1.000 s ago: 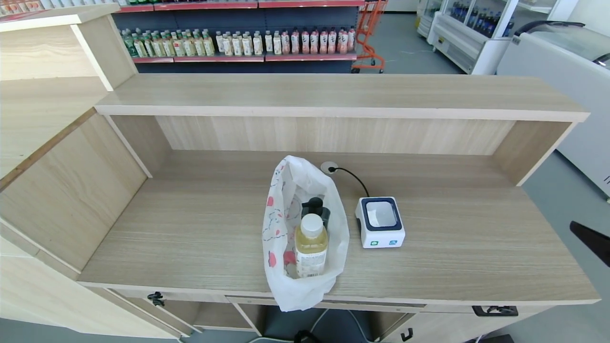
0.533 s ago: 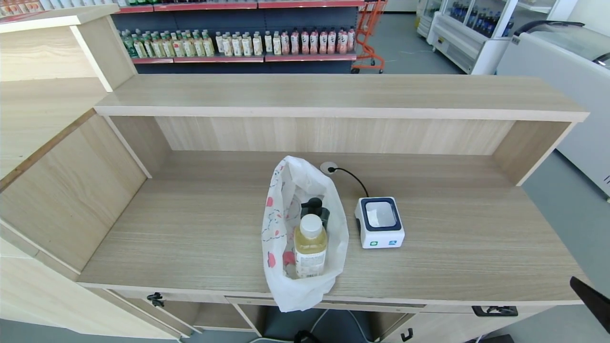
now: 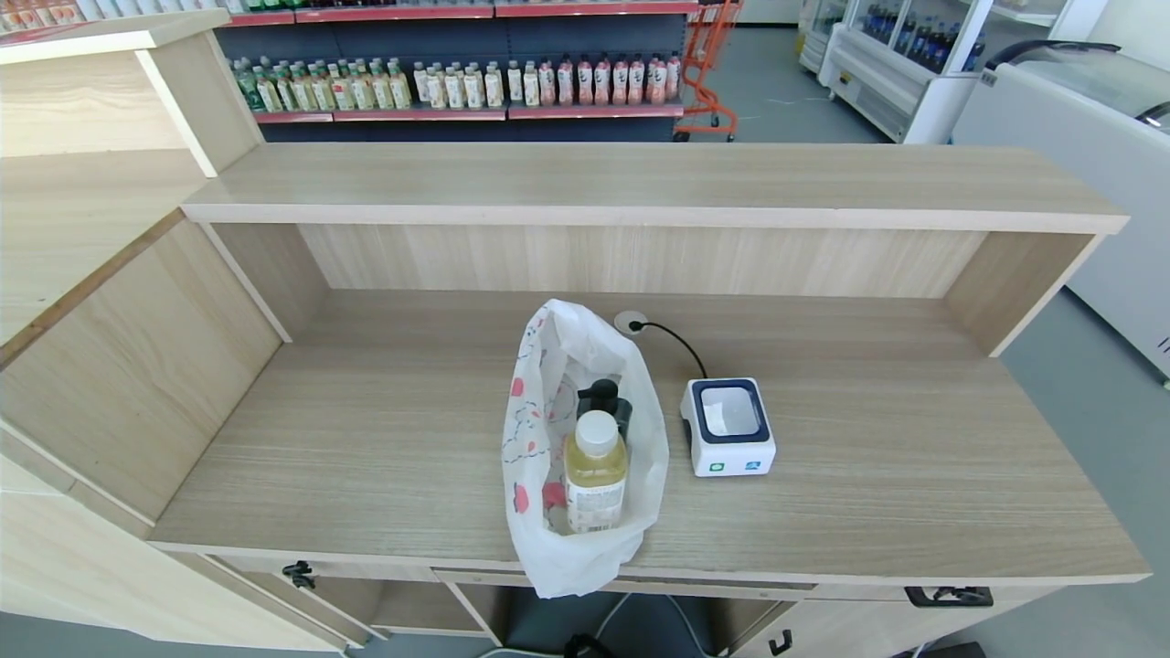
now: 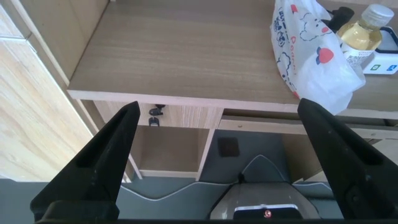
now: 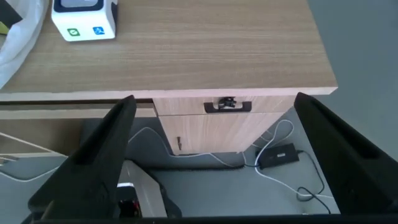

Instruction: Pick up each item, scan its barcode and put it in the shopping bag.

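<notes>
**Bag**: white plastic with red prints, standing near the middle of the counter. Its foot hangs over the near edge and its mouth gapes upward. It probably sits this close so that either arm can drop goods in from above.

**Bottle**: yellow drink with a white cap, upright inside the bag on the near side. The bag wall props it up.

**Dark-capped item**: inside the bag at the bottle's 12 o'clock, touching it or just behind it. Its body is hidden and I cannot tell what kind of item it is.

**Scanner**: white box with its window facing up, at the bag's 3 o'clock, just beside it and not touching. Being this near keeps the move from scan to bag short.

**Cable**: runs from the scanner toward 11 o'clock into a counter port behind the bag.

**Left gripper**: jaws spread wide and carrying nothing. It is high and off the counter's near edge, judged about 7 o'clock of the bag.

**Right gripper**: jaws spread wide and carrying nothing. It is off the near edge past the scanner, facing a black handle under the counter.

**Progress**: both visible goods are bagged, so the task looks at or near its end.

**Obstructions**: any return reach has to clear the counter's near edge. The raised ledge closes off 12 o'clock. The slack bag rim and the cable are possible snags.

**Surroundings**: drink shelves stand beyond the ledge.
</notes>
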Robot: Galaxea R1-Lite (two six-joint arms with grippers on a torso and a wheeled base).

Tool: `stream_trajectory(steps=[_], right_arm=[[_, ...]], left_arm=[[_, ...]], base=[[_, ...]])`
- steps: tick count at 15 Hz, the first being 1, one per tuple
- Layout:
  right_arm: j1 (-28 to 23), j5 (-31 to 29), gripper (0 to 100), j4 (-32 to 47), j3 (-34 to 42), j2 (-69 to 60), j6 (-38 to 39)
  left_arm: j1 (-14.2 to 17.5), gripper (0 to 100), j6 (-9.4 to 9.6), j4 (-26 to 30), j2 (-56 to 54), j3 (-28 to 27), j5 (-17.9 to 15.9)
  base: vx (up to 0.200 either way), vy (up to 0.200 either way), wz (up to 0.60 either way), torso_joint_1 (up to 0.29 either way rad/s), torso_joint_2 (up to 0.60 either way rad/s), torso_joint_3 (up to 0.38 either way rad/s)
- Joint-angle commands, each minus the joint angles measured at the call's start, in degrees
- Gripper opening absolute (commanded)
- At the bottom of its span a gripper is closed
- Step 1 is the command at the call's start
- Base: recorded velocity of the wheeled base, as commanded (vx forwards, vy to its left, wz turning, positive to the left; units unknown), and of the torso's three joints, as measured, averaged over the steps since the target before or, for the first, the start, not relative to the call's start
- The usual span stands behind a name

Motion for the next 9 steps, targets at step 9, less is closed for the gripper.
stream_trajectory(steps=[9], right_arm=[[4.83, -0.60, 100, 4.23, 0.07, -11.26, 4.05]], left_arm=[[0.00, 100, 0.01, -0.01, -0.02, 0.00, -0.08]], base=[[0.000, 0.000, 0.00, 0.000, 0.00, 0.000]])
